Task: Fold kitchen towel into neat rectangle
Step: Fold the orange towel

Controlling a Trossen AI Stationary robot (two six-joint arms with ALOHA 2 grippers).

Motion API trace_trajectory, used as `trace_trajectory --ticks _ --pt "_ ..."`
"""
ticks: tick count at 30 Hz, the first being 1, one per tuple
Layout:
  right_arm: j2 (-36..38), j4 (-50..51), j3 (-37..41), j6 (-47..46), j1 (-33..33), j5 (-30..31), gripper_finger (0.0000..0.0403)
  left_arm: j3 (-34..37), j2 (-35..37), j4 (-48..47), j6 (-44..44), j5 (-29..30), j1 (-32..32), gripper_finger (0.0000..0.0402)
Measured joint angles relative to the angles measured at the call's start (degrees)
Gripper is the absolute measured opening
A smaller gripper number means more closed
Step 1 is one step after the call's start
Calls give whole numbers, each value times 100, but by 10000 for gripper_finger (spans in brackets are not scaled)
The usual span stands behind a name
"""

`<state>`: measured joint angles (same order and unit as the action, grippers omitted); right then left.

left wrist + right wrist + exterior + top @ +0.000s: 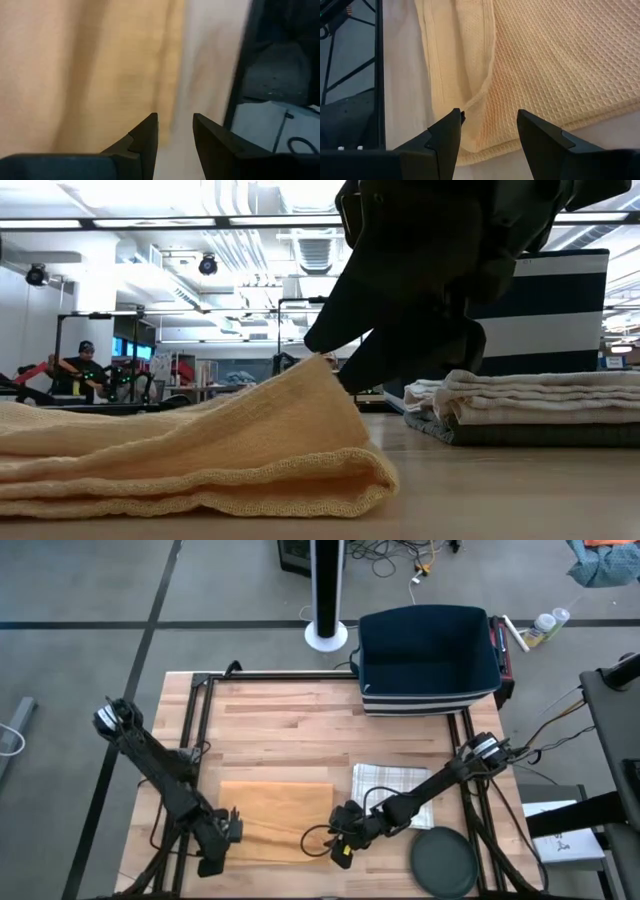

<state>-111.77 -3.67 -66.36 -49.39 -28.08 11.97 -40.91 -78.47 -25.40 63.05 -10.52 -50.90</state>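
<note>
A yellow kitchen towel [275, 821] is seen lying folded into a rectangle on the wooden desk [290, 730], between the two grippers. The left gripper [228, 827] is lowered at the towel's left edge; its fingers [145, 137] are seen parted by a narrow gap with nothing between them, the towel's edge lying just ahead of the tips. The right gripper [342, 837] is lowered at the towel's right front corner; its fingers [447, 132] are seen about half open above the cloth, and a raised fold of the waffle weave runs up between them without being pinched. In the low view the towel [190, 450] is shown humped up directly beneath the dark gripper [400, 330]. Behind the right gripper, a stack of folded checked towels [393, 787] is placed, and farther back a dark blue bin [428, 658] is set. Beside the right gripper, toward the desk's front corner, a dark round disc [443, 862] is found.
</note>
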Motion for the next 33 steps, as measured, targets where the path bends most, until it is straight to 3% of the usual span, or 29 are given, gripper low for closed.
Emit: trace_trajectory --ticks 3,12,22,27,33 --pt "-8 -2 1 5 -2 127 186 -158 48 -273 -92 171 -19 114" --pt "-166 -205 4 5 -91 129 186 -17 625 -1151 -254 1701 142 114" --pt "-164 -108 -129 -81 -435 -297 186 689 1131 -982 -166 2194 525 114" --pt "-164 -80 -459 417 -380 -8 186 807 1245 -901 -116 2978 618 114" --pt "-237 356 -711 749 -178 665 186 978 1111 -658 -34 2636 1065 114"
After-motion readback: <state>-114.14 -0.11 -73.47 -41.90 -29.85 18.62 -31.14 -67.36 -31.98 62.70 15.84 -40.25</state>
